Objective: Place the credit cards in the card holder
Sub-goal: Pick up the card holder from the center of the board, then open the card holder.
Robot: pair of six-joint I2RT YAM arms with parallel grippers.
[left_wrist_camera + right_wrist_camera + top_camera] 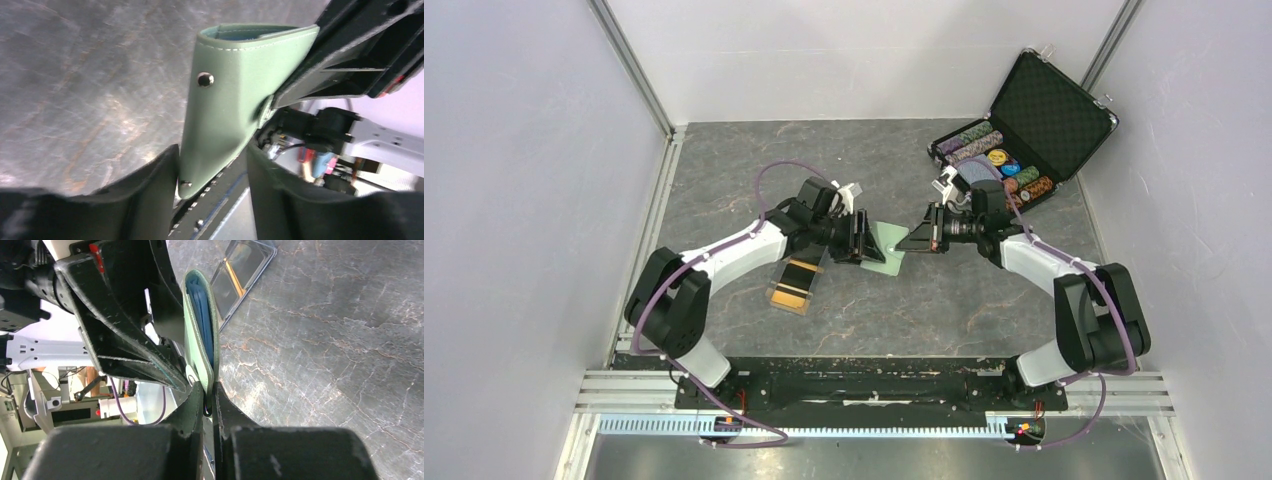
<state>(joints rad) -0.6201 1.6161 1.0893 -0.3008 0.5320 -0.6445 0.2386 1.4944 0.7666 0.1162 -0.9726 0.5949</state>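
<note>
Over the counter [944, 300], the right tool [209, 399] pinches the green card holder [230, 95] upright; the left tool [210, 152] stands spread around its other end.

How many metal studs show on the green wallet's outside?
2: one stud high on the card holder, another low beside the left gripper. Others may be hidden.

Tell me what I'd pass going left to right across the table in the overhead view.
clear tray holding credit cards → left gripper → card holder → right gripper → open chip case
</note>
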